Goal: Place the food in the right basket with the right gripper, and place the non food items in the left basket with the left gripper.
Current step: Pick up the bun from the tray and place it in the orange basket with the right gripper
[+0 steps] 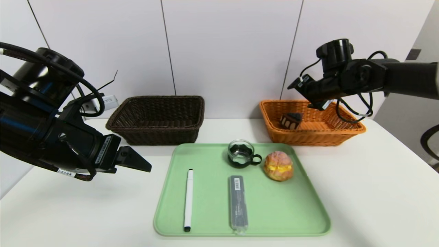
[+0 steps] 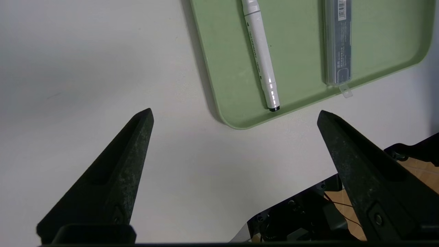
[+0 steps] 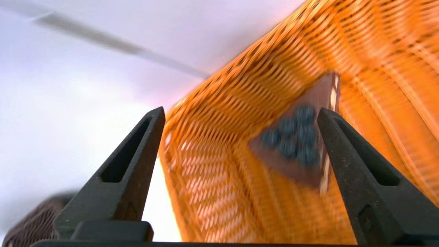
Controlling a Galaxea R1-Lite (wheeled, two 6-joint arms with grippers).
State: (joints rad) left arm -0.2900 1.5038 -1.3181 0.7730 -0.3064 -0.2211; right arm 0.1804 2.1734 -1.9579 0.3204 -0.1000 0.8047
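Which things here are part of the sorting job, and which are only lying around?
Part of the job:
cake wedge, in the orange basket
cream puff
marker pen
glass cup
grey case
dark brown basket
left gripper, open beside the tray
right gripper, open above the orange basket

Only there:
green tray
white table

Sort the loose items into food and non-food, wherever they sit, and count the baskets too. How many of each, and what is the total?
Food: 2, cake and puff
Non-food: 3, pen, cup, case
Baskets: 2, brown and orange
Total: 7
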